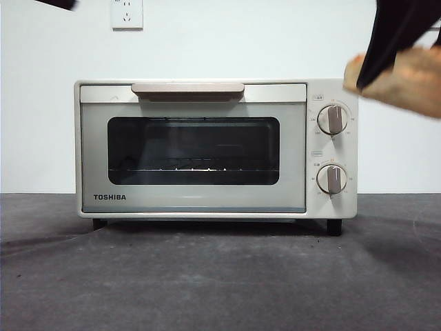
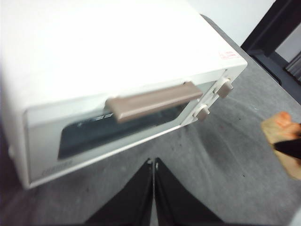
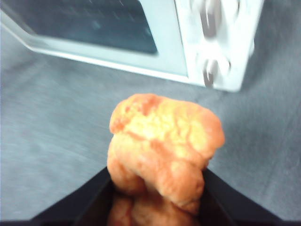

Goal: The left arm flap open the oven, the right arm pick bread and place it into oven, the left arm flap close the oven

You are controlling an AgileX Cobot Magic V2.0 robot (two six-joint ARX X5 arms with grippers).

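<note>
Right wrist view: bread [image 3: 162,150] is clamped between the right gripper [image 3: 157,197] jaws, held aloft beside the knob end of the oven [image 1: 207,148], door seen shut; loaf judged light, soft, crushable, best gripped mid-body; left gripper [image 2: 153,188] jaws are pressed together, holding nothing, before the handle [image 2: 153,101]

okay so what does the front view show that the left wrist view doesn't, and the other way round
Only the front view shows the wall socket, the TOSHIBA lettering readable on the door, the rack behind the glass and the oven's black feet.

Only the left wrist view shows the oven's flat white top and the left gripper, jaws closed together, hovering in front of the door.

Both show the oven with its door shut, the beige handle, the two knobs, and the bread held in the right gripper off to the knob side.
</note>
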